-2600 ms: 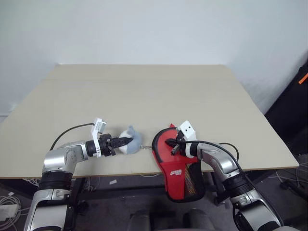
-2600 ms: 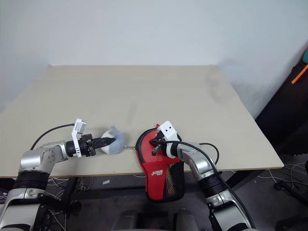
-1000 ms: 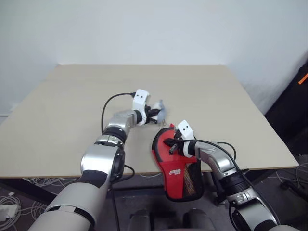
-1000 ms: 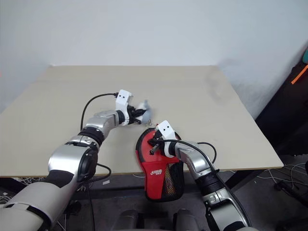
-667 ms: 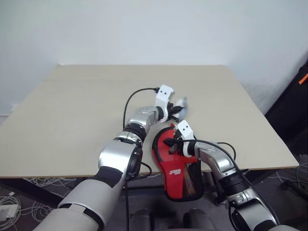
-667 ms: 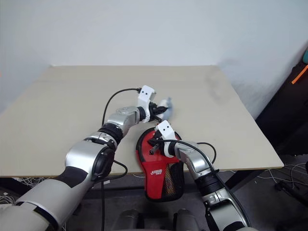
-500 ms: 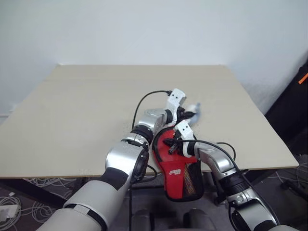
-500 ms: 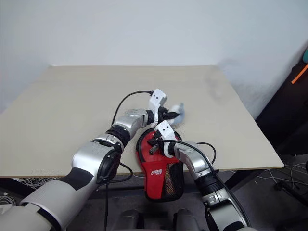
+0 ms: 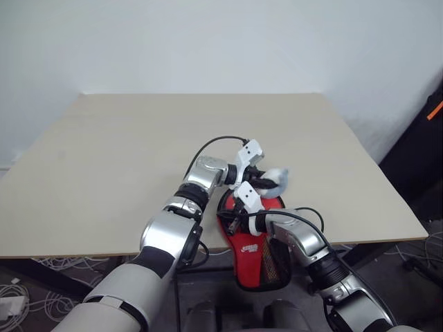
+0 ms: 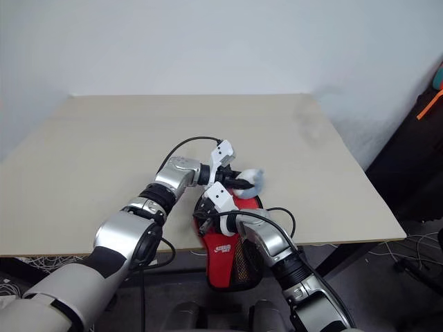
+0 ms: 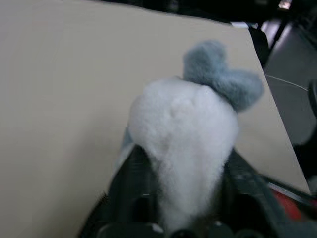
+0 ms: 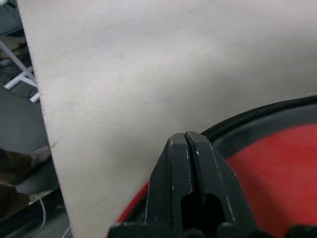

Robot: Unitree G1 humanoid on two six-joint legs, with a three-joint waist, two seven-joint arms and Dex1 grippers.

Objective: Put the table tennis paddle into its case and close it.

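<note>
The bench (image 9: 104, 159) is a pale beige top that reaches back to a white wall, and its left part is bare.

Going toward the middle, the left arm crosses over the bench to the right, and its left tool (image 9: 266, 183) is just behind the round end of the case. Between its two black fingers (image 11: 130, 171) there is a fluffy toy (image 9: 277, 178), white with a grey-blue tuft at the far end. In the left wrist view the toy (image 11: 185, 134) fills the gap between the fingers and both fingers lie against its sides, so this tool stands about a quarter open and holds the toy. I cannot tell if the toy touches the bench or the case below it.

Just in front of it lies the case (image 9: 252, 242), red with a black edge. Its round end rests on the front edge of the bench, and its narrow end with the black mesh panel and the small white logo hangs over the edge. The table tennis paddle itself I cannot make out; the red surface in the round end may be the paddle or the case, I cannot say which.

The right tool (image 9: 232, 223) is at the left side of the round end. In the right wrist view its fingers (image 12: 171, 173) are pressed together with nothing visible between them, over the black rim of the case (image 12: 277, 168).
</note>
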